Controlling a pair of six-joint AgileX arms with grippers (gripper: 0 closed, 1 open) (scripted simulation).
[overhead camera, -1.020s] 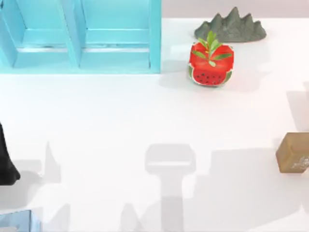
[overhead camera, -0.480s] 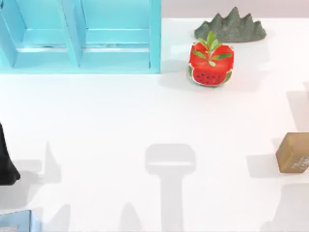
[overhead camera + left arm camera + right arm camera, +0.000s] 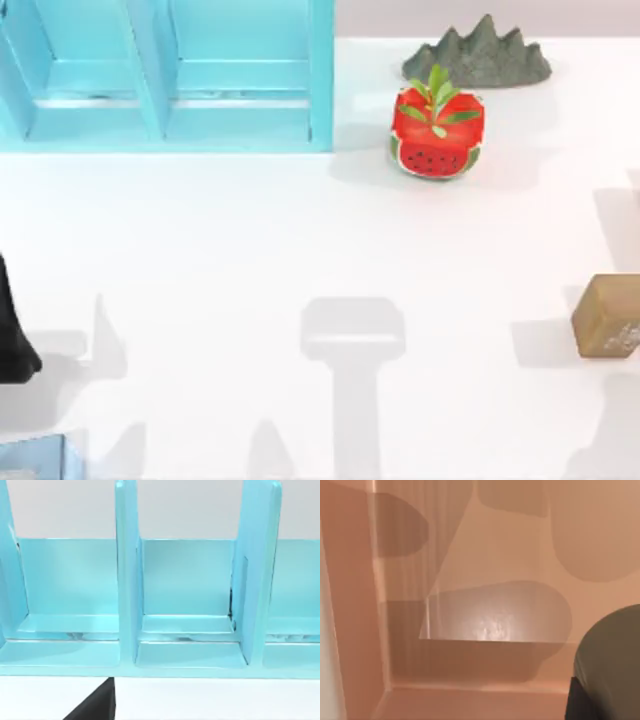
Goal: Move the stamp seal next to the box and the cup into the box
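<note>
Stamp seal (image 3: 608,316), a light-brown wooden block, sits on the white worktop (image 3: 250,240) at the right edge, with nothing touching it. Right wrist view looks into a tan box interior (image 3: 470,630) with the dark olive cup (image 3: 610,665) close by the camera; whether the right tool grips it I cannot tell. Far off stand a watermelon pot (image 3: 436,136), a grey rock (image 3: 480,55) and a blue rack (image 3: 165,75). Left arm (image 3: 12,330) sits at the left edge

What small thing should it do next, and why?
Probably lower the cup onto the box floor: the right wrist view looks into the tan box, with the cup beside its inner wall. The stamp seal waits at the table's right edge; the left arm sits at the left edge.
</note>
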